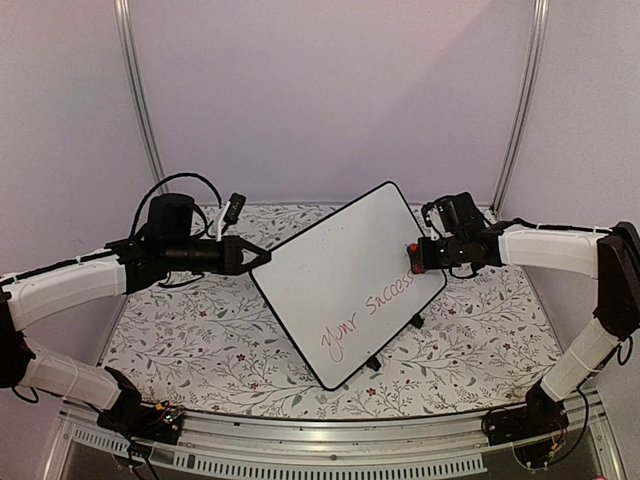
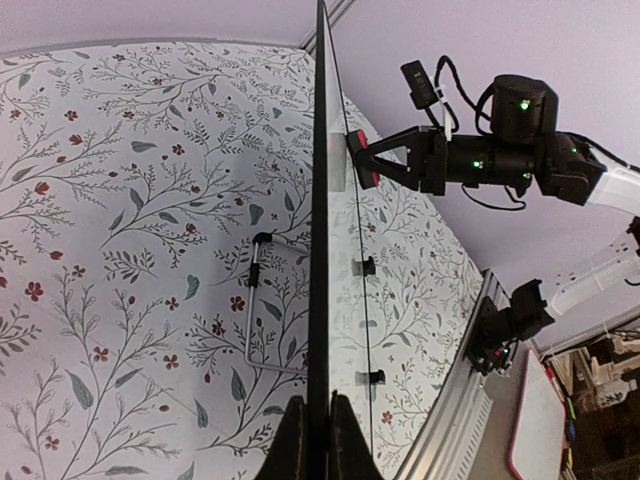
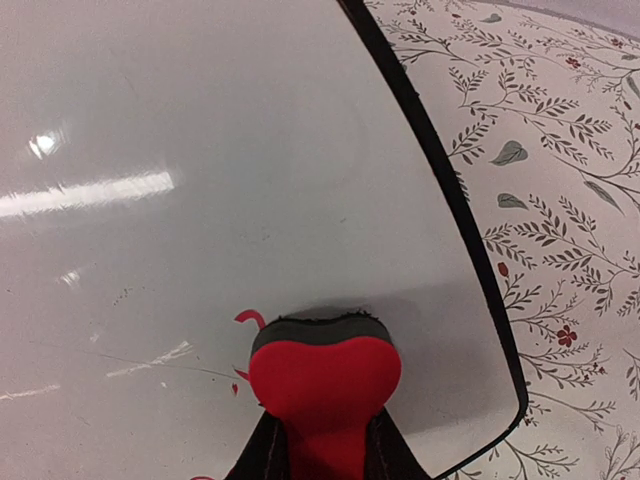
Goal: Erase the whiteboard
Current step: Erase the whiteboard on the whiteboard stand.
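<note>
Floral bench (image 1: 200, 340): L gripper (image 1: 260, 258) jaws clamp whiteboard (image 1: 330, 260) rim, R gripper (image 1: 415, 258) jaws clamp eraser (image 3: 322, 372); press flat, sweep lower-left over lettering (image 1: 375, 308).

Tilted whiteboard (image 1: 345, 285) bearing red handwriting

On the whiteboard (image 1: 335, 262), red handwriting (image 1: 368, 318): "Your Success", near its lower edge.

Floral-patterned table cover (image 1: 200, 340), grey metal posts (image 1: 142, 100)
</note>
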Robot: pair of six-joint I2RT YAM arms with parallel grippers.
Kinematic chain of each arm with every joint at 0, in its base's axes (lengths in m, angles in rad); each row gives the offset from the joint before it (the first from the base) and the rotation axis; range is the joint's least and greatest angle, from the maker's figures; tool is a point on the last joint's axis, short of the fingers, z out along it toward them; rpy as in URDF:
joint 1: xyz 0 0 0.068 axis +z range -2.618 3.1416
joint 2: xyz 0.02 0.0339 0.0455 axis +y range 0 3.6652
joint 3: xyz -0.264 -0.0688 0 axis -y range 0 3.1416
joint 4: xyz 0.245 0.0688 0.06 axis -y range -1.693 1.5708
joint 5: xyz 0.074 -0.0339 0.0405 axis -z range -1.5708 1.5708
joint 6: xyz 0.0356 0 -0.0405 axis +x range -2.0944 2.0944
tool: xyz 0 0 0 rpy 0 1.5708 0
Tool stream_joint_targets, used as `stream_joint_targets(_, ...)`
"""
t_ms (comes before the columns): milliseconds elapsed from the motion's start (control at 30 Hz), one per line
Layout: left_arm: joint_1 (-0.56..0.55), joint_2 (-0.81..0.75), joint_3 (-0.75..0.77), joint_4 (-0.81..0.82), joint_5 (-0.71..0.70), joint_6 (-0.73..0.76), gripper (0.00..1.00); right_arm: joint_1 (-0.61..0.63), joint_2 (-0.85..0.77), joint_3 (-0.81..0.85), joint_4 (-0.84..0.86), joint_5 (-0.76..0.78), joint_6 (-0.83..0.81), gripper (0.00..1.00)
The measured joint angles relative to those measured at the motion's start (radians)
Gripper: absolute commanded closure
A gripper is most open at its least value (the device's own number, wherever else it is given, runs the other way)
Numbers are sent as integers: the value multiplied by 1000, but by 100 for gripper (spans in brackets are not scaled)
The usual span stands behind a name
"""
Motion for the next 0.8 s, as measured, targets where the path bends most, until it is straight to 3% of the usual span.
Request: stream_joint_targets(800,0,0,0,0,0,0,100,12,2,15,25,-13,21,78)
